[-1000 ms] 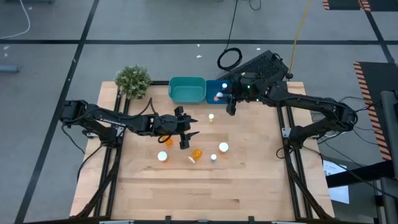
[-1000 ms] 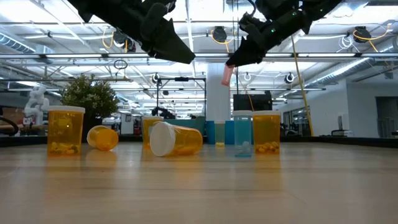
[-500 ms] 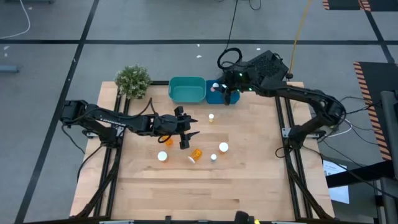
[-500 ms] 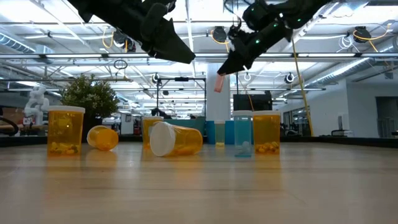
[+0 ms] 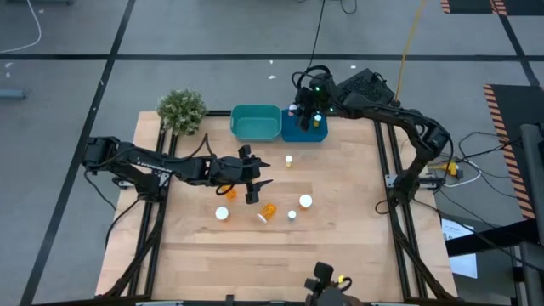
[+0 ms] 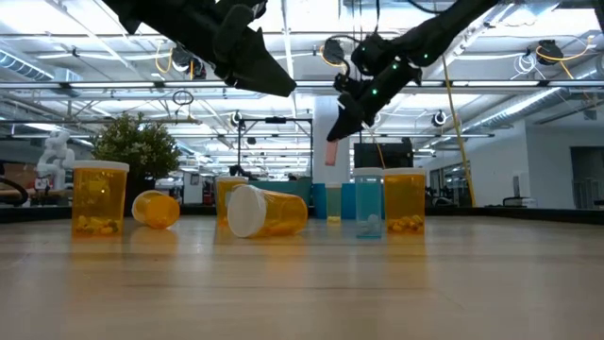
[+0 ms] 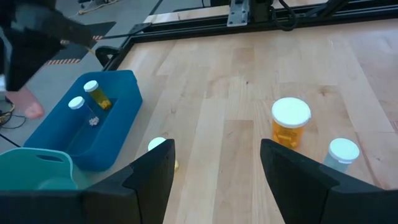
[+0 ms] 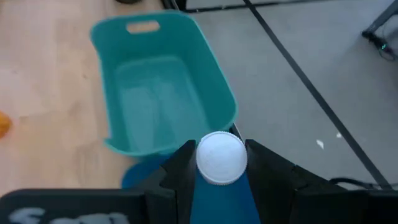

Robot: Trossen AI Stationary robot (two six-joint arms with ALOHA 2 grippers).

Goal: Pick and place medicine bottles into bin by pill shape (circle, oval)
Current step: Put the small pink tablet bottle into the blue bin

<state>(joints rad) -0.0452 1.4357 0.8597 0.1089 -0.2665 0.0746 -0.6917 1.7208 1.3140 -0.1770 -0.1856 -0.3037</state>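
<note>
High view, from left to right: small green potted plant (image 5: pixel 181 110) at the far left corner of the pale wooden table (image 5: pixel 340 246); left gripper (image 5: pixel 256 184) over the table middle, fingers spread apart, nothing between them. Just beside it, a translucent orange medicine bottle with white cap (image 5: pixel 223 213), upright; next a tipped orange bottle (image 5: pixel 267 211) lying on its side, long axis flat along the table, white cap toward the near left. Then three more capped bottles (image 5: pixel 304 202) standing, only the caps clear. Teal plastic tub (image 5: pixel 256 122) touching a dark blue plastic bin (image 5: pixel 304 130) at the far edge. Right gripper (image 5: pixel 303 112) above the far edge of the blue bin, clamped on a white-capped bottle (image 8: pixel 221 158); its body hidden behind the cap in the right wrist view, contents impossible to read. Two bottles already inside the blue bin.
</note>
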